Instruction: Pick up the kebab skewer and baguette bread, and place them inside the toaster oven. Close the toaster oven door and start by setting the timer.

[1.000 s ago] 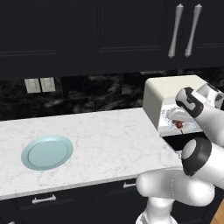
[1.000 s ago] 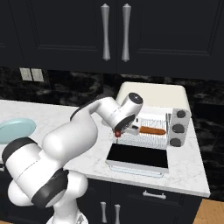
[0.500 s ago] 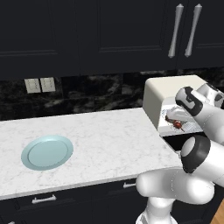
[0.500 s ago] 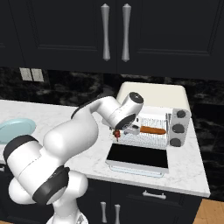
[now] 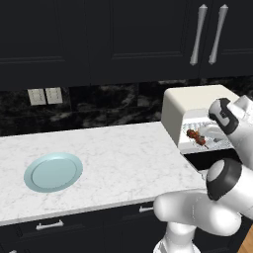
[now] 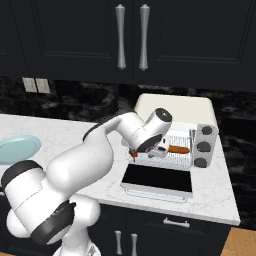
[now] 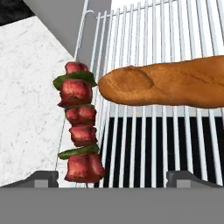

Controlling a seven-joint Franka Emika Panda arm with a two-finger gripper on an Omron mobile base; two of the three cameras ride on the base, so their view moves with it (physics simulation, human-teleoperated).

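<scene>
With my hand (image 7: 112,179) open above the wire rack (image 7: 175,35), the kebab skewer (image 7: 80,123) at its left edge and the baguette bread (image 7: 170,83) beside it, I should withdraw straight back before closing the toaster oven door (image 6: 157,180).

Flat, even render lighting; sharp throughout, no blur or edge distortion.
Faint sheen on dark cabinets (image 5: 99,44); no visible shadow under baguette bread (image 7: 175,83) across wire rack (image 7: 144,144).
</scene>
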